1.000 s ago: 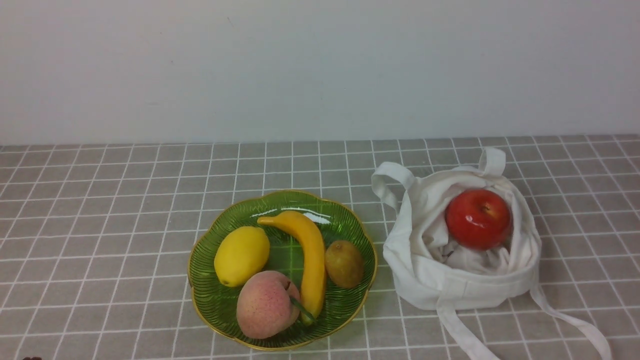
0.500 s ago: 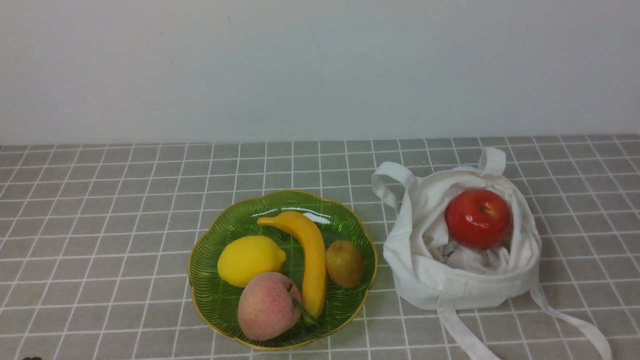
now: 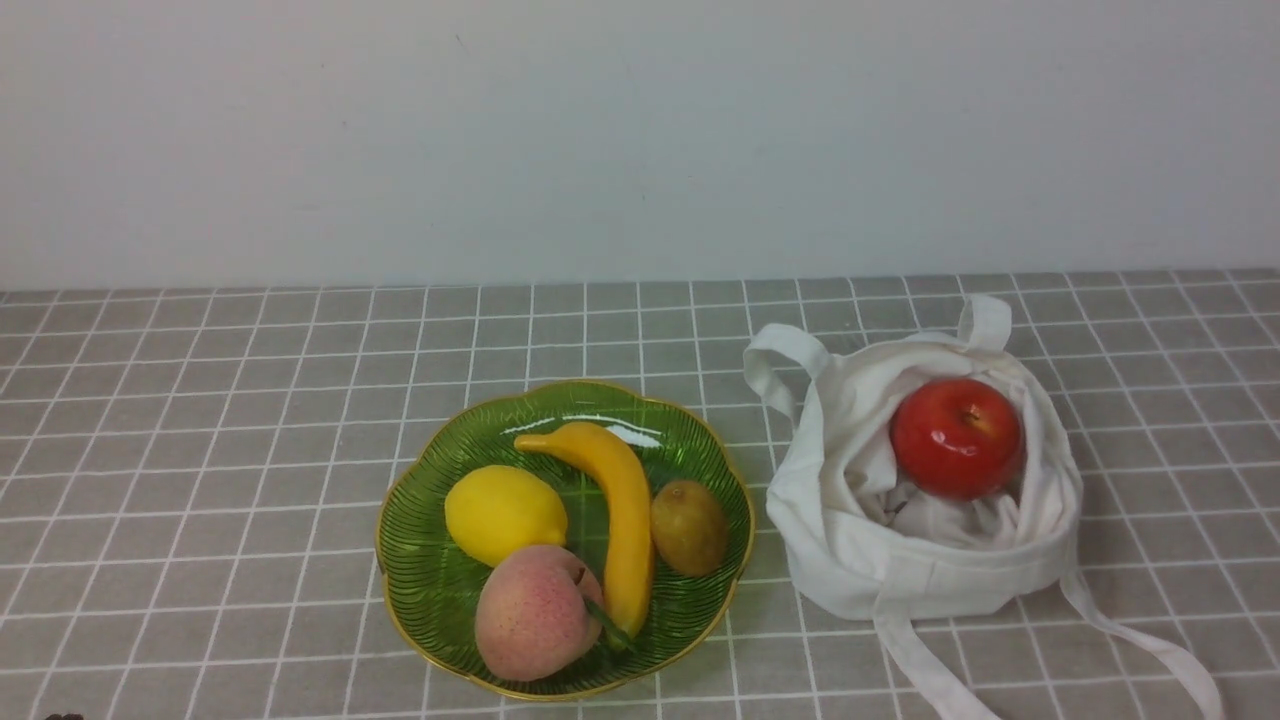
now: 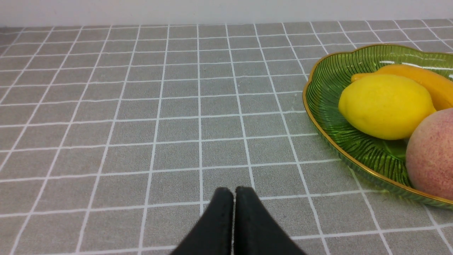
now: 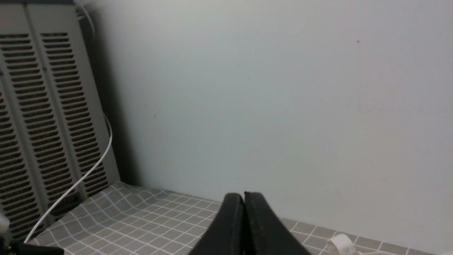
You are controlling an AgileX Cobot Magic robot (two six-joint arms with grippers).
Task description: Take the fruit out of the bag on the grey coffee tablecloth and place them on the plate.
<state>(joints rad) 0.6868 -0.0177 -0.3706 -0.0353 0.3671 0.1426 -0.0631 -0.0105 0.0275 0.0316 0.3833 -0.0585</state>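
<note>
- Fruit split between two places: most of it on the plate (image 3: 381,545), one piece left in the bag (image 3: 900,585).
- Left gripper (image 4: 233,193): fingers pressed together on nothing, low over bare grey coffee tablecloth (image 3: 200,450), apart from the plate's rim; probably parked clear so as not to nudge the dish.
- On the plate: lemon (image 3: 506,514) lying on its side, seemingly against the peach (image 3: 535,610), with banana (image 3: 620,500) and kiwi (image 3: 689,527) alongside; kept from rolling by the shallow bowl and by one another.
- Just beside the plate: bag slumped with its mouth open upward, so reachable from above; apple (image 3: 957,437) nested in the rumpled cloth toward the far side, stem dimple up.
- Right gripper (image 5: 244,198): tips closed, empty, aimed toward the wall (image 5: 283,106), out of the front view; would need to spread before coming down on the apple.
</note>
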